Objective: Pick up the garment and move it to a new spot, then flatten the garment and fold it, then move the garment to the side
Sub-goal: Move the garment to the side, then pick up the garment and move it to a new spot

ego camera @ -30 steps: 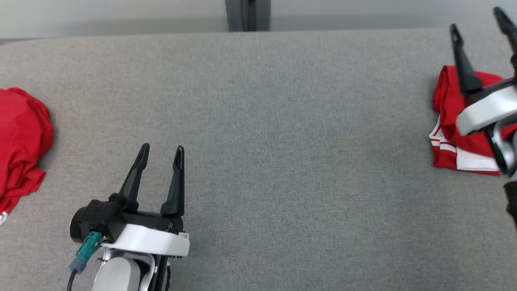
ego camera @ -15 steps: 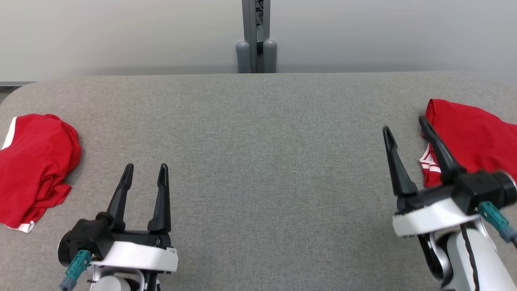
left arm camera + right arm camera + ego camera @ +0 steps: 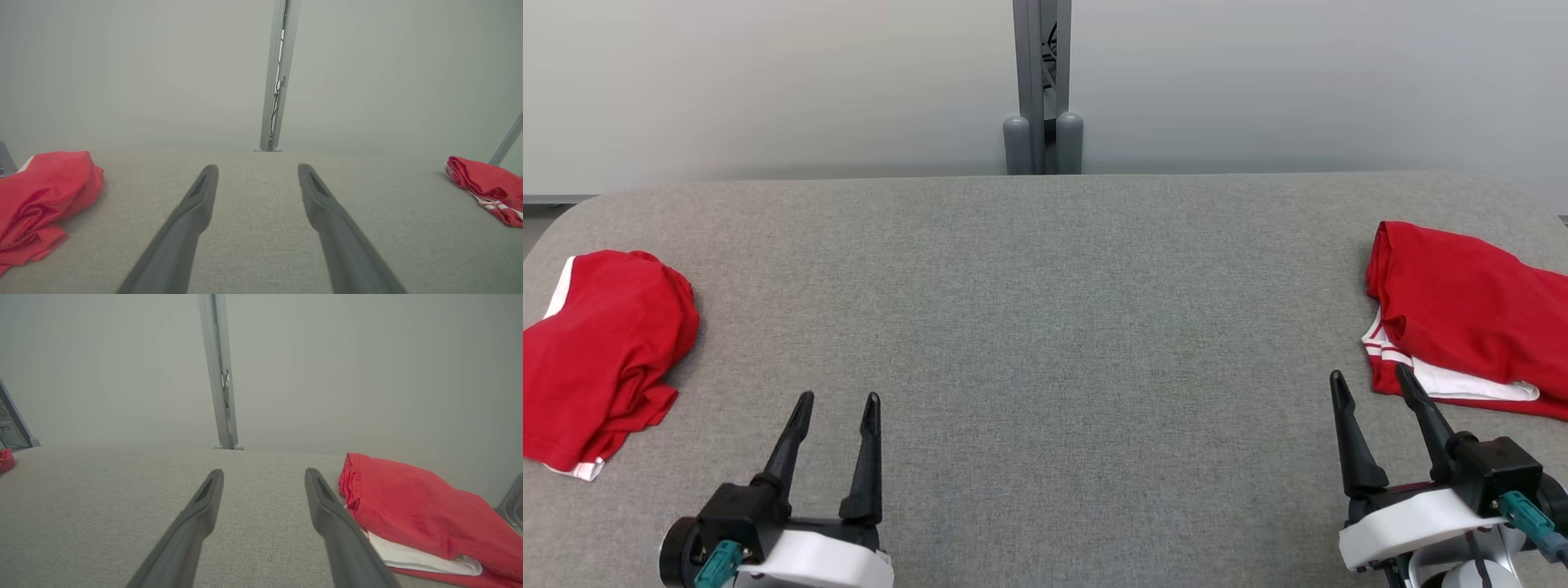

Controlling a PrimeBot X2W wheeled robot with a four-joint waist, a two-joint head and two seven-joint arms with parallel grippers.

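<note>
Across a grey fabric-covered tabletop [image 3: 1045,327], two red garments are seen lying well apart, one at each end. At the robot's right, a folded red garment [image 3: 1462,310] with white striped trim is laid flat near the tabletop's edge, a white layer showing beneath its upper fold. At the robot's left, a crumpled red garment [image 3: 605,343] with a white edge is heaped loosely. The left end effector [image 3: 838,398] is held low over the near part of the tabletop, its two dark fingers spread apart and pointed away from the robot toward the far edge, with nothing gripped between them. The right end effector [image 3: 1369,373] is posed the same way at the lower right, fingers parted and empty, leaning slightly toward the robot's left. Its outer finger is placed just beside the folded garment's near corner, though contact cannot be made out. From each wrist camera, the fingers are shown stretched nearly level above bare grey cloth. Behind the tabletop, a grey upright post [image 3: 1041,82] is set against a pale wall [image 3: 768,82].
</note>
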